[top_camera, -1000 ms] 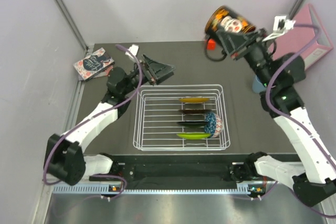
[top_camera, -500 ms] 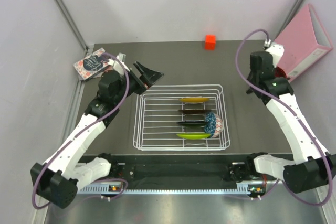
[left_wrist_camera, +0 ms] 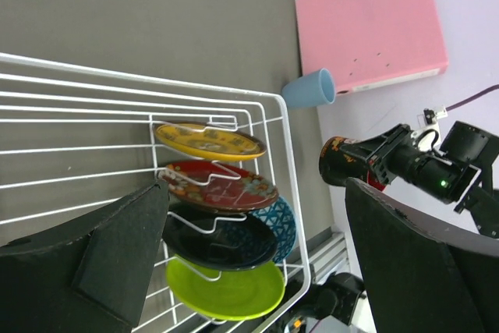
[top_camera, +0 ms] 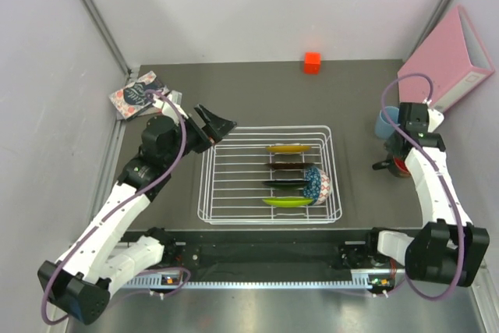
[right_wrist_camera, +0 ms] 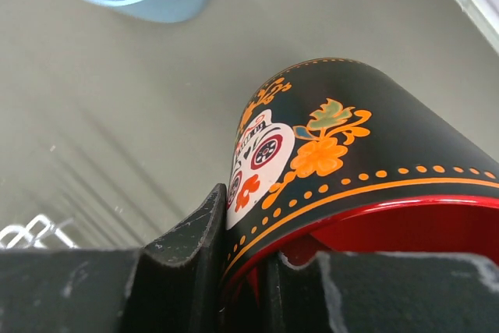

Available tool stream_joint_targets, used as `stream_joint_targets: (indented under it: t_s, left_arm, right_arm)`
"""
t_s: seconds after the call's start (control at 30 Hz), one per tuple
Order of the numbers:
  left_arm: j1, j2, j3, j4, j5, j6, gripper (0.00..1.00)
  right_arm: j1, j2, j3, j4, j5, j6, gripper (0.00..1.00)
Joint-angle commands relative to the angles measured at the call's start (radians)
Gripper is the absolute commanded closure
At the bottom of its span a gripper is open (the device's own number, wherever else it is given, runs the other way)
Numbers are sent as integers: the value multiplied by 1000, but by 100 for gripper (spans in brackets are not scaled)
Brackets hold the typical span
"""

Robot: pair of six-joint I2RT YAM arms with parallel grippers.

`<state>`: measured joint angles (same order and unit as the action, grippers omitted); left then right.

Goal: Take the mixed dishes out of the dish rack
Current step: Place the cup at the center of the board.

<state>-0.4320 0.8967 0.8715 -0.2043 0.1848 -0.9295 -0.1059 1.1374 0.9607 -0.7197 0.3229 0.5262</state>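
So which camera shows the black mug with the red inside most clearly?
The right wrist view: the mug is close up, with its skull, orange flowers and red inside plain to see. The left wrist view shows the mug small and far off; the top view hides most of it.

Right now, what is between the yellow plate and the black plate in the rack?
The reddish plate stands between the yellow plate and the black plate in the dish rack; the left wrist view shows it best.

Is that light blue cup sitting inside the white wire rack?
No, the light blue cup sits outside the dish rack, next to the pink binder.
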Motion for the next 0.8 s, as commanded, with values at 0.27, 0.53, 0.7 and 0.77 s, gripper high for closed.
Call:
stream_joint_targets:
  t_s: [0.27, 0.53, 0.7, 0.77]
  left_arm:
    - [-20, -58, -22, -11, -12, 37, 1]
    - [-21, -44, -32, -14, -2, 35, 1]
    - [-21, -28, -32, -17, 1, 40, 1]
    - [-21, -24, -32, -17, 8, 40, 1]
  right_arm:
    - [-94, 180, 33, 190, -50, 78, 100]
    - [-95, 263, 38, 213, -13, 75, 100]
    - [-95, 306, 26, 229, -16, 74, 97]
    - [-95, 323, 30, 232, -19, 74, 89]
